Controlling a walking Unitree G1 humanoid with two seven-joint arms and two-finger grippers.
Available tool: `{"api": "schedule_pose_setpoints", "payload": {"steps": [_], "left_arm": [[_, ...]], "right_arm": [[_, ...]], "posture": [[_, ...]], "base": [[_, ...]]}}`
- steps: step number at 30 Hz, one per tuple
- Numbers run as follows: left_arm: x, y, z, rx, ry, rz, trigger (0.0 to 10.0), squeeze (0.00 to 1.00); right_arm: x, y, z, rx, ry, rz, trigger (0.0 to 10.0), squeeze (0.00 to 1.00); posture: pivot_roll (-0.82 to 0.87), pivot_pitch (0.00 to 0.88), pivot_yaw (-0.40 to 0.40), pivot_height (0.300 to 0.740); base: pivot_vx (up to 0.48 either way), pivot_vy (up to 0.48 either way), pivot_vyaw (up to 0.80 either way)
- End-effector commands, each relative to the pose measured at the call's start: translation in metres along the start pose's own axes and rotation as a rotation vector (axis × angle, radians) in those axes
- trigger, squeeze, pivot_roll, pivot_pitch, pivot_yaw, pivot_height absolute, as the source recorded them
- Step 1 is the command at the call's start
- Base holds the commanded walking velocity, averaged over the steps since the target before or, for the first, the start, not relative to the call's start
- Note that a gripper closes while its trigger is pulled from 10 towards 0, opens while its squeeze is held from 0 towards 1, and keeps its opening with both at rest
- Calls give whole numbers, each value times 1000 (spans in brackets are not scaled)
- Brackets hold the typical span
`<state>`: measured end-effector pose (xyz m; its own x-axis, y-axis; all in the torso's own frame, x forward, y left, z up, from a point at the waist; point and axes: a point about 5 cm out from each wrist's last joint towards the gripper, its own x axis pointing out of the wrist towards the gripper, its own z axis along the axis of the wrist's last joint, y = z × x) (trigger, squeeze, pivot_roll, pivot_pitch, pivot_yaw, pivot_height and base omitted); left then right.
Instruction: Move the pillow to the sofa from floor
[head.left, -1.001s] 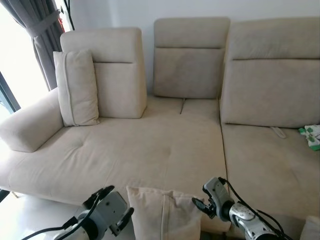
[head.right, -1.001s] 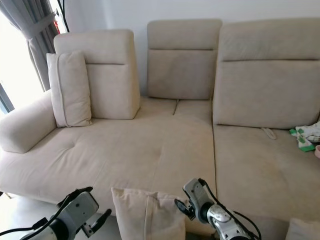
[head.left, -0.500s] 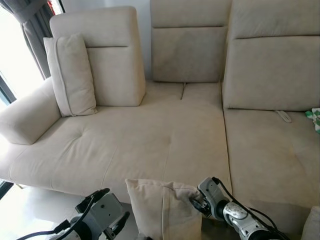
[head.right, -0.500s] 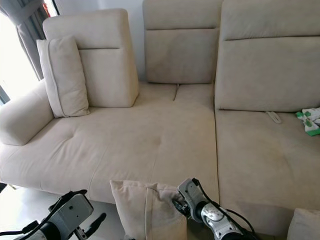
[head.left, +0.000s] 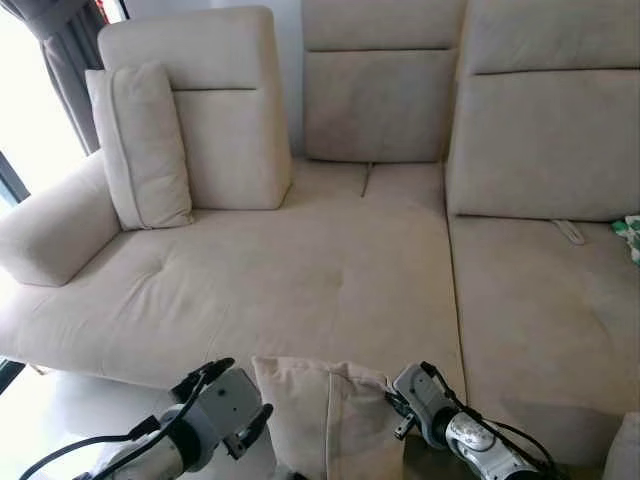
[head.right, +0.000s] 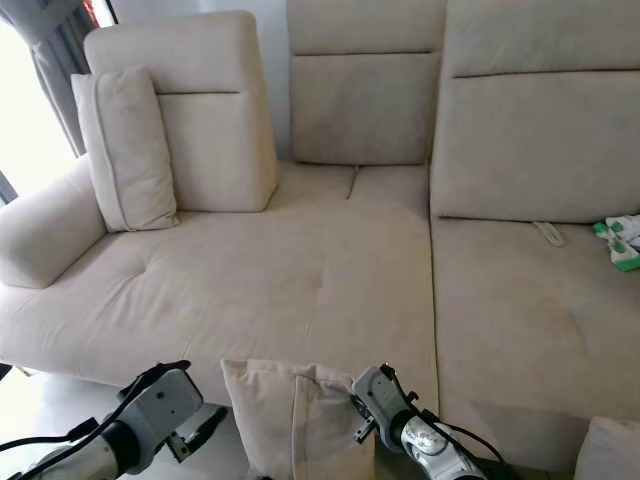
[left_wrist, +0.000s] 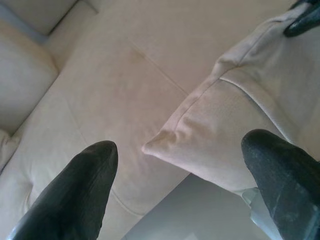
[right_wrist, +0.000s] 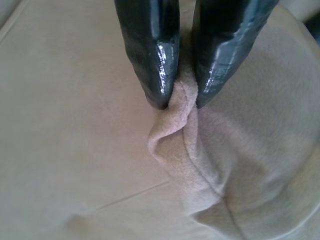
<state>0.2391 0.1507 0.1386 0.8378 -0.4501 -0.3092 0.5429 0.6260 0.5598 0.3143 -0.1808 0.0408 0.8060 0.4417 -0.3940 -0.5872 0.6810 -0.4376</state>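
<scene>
pillow (head.left: 325, 415) stands upright at the front edge of the sofa (head.left: 300, 270), its top corners level with the seat cushion, its lower part out of frame. right pincer (right_wrist: 178, 102) has its two black fingers clamped together on a bunched fold of fabric at the pillow's upper right corner. left pincer (left_wrist: 182, 165) sits just beside the pillow's upper left corner with fingers spread wide apart, the corner lying between them and gripped by neither. a second beige cushion (head.left: 140, 145) leans upright against the left backrest beside the armrest (head.left: 55, 235). a green and white item (head.right: 620, 242) lies at the far right of the seat. grey curtain (head.left: 65, 50) hangs beside the bright window at the far left
</scene>
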Motion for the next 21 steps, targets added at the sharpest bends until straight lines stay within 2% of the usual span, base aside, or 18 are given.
{"api": "schedule_pose_setpoints", "payload": {"steps": [1,2,3,4,5,7,8,10,11,14,16,20,21], "left_arm": [[3,-2,-9,34,36,-32,10000,0],[7,-2,-10,45,39,-52,10000,0],[7,-2,-10,45,39,-52,10000,0],[13,-5,-15,77,52,-107,10000,0],[13,-5,-15,77,52,-107,10000,0],[19,-10,-21,127,73,-179,10000,0],[19,-10,-21,127,73,-179,10000,0],[23,-14,-27,172,90,-220,10000,0],[23,-14,-27,172,90,-220,10000,0],[34,-16,-26,225,71,-239,10000,0],[34,-16,-26,225,71,-239,10000,0],[48,-14,-19,256,30,-247,10000,0],[48,-14,-19,256,30,-247,10000,0]], "right_arm": [[-6,2,-4,-51,-14,-4,0,0],[-9,1,-6,-91,-25,-7,0,0],[-9,1,-6,-91,-25,-7,0,0],[-17,-1,-8,-172,-47,-16,0,0],[-17,-1,-8,-172,-47,-16,0,0],[-26,-3,-9,-242,-71,-30,0,0],[-26,-3,-9,-242,-71,-30,0,0],[-31,-4,-8,-307,-88,-26,0,0],[-31,-4,-8,-307,-88,-26,0,0],[-37,-4,-1,-411,-122,8,0,0],[-37,-4,-1,-411,-122,8,0,0],[-38,-8,15,-524,-172,25,0,0],[-38,-8,15,-524,-172,25,0,0]], "posture": [[371,67,90,596],[342,47,80,596],[342,47,80,596],[311,25,71,596],[311,25,71,596],[282,6,65,596],[282,6,65,596],[259,0,62,596],[259,0,62,596],[209,0,55,596],[209,0,55,596],[191,0,54,596],[191,0,54,596]], "base": [[0,0,0],[0,0,0],[0,0,0],[0,0,0],[0,0,0],[0,0,0],[0,0,0],[0,0,0],[0,0,0],[0,0,0],[0,0,0],[0,0,0],[0,0,0]]}}
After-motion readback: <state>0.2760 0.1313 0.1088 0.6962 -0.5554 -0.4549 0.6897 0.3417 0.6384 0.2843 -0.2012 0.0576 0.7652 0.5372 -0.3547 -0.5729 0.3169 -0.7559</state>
